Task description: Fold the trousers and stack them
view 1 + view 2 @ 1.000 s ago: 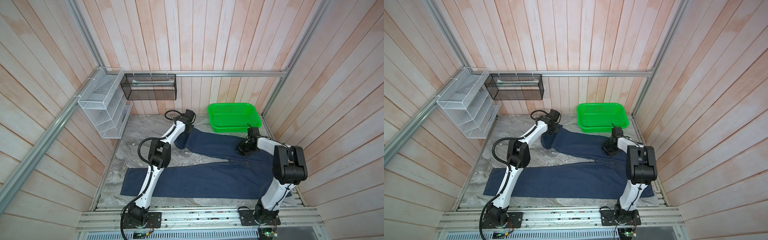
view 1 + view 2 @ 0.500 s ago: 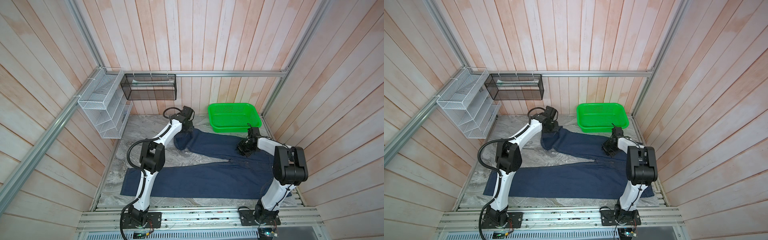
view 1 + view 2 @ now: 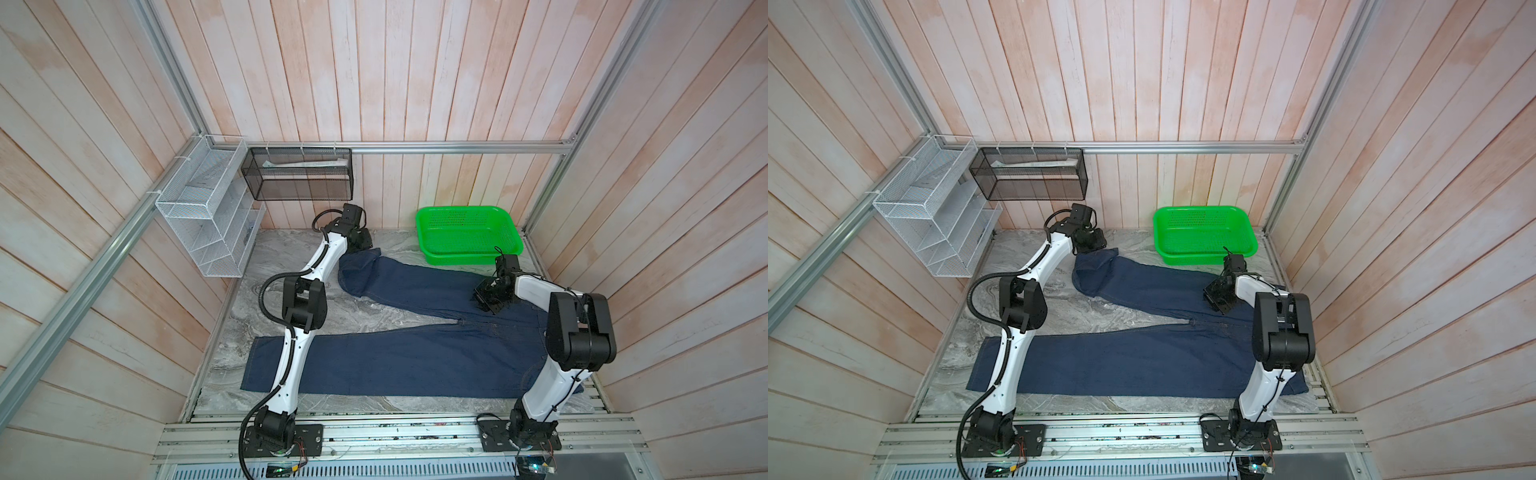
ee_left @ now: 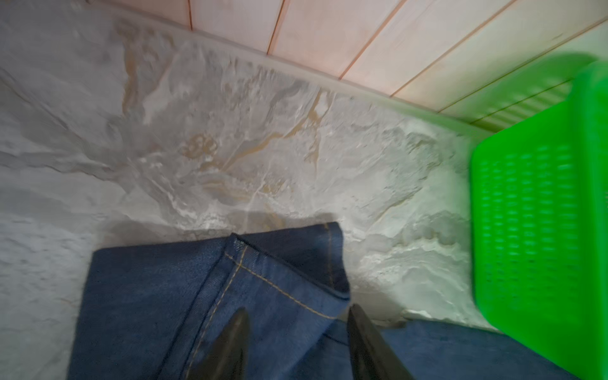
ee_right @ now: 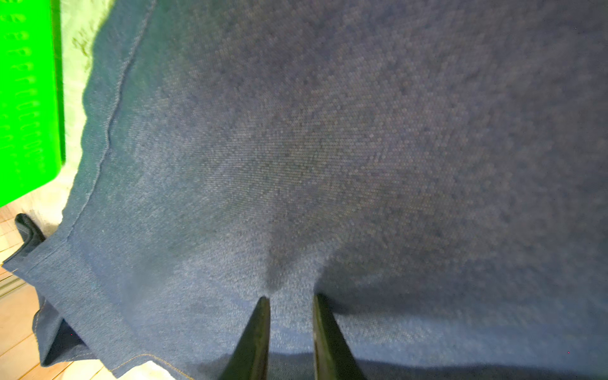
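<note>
The left gripper (image 4: pixel 297 311) has let go of the jeans (image 3: pixel 399 361). Its jaws now stand apart, with the turned-over cuff (image 4: pixel 283 263) lying on the marble table (image 3: pixel 374 318) between and just ahead of them, and its elbow has swung outward. The right gripper (image 5: pixel 291 297) stays low with its arm sharply bent, narrowed onto a pucker of thigh denim, the green basket (image 5: pixel 26 98) off to one side of it.

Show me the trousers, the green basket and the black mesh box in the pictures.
trousers (image 3: pixel 395 365): in a top view, middle of the near leg.
green basket (image 3: pixel 457 257): in a top view, its front wall.
black mesh box (image 3: pixel 303 187): in a top view, its front wall.
</note>
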`<state>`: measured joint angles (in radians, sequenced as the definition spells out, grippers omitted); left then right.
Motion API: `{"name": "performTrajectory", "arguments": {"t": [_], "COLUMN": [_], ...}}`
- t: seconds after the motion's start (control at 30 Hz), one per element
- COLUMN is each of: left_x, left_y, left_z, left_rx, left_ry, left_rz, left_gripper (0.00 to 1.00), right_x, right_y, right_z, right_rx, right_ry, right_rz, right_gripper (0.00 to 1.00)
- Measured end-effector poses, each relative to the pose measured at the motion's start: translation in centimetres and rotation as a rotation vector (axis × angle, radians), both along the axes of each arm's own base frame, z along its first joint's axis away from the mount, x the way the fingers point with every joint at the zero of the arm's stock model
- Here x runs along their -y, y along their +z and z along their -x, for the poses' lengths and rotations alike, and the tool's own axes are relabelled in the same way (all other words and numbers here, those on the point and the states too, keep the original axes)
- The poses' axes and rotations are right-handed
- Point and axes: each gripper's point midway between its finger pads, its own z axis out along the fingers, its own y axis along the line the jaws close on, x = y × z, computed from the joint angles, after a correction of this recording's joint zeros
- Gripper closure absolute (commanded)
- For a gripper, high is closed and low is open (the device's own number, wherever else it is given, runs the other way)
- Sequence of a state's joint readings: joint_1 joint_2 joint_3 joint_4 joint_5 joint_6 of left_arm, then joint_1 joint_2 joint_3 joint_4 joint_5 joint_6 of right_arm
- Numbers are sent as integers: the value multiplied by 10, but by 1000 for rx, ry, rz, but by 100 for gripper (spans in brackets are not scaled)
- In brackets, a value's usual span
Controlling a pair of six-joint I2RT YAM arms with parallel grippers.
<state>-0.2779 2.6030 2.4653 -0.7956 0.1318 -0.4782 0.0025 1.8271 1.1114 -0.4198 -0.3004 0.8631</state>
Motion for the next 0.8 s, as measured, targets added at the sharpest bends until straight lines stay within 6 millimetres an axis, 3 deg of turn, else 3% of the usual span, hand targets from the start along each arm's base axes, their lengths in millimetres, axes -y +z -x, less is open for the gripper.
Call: {"name": "performTrajectory", "arguments": {"t": [0.1,0.17,0.6,0.7,0.8], "left_x": [-9,-15,-13,-12,-12], "left_y": [-26,-33,-36,-37,-38], "left_z": [3,3,-16,-18,-19], "left_rx": [-52,-65,-1,6,6], "left_ry": [7,15,14,13,12], "left_rz": [-4,-7,18,18,17], "left_gripper": [48,48,47,50,60], "right_x": [0,0,0,0,0], "right_y": [0,0,0,0,0], "right_z": [0,0,0,0,0], "right_rx": [0,0,0,0,0], "right_ry": [0,0,0,0,0], "right_rz": [0,0,0,0,0], "right_gripper": [76,75,76,75,75]}}
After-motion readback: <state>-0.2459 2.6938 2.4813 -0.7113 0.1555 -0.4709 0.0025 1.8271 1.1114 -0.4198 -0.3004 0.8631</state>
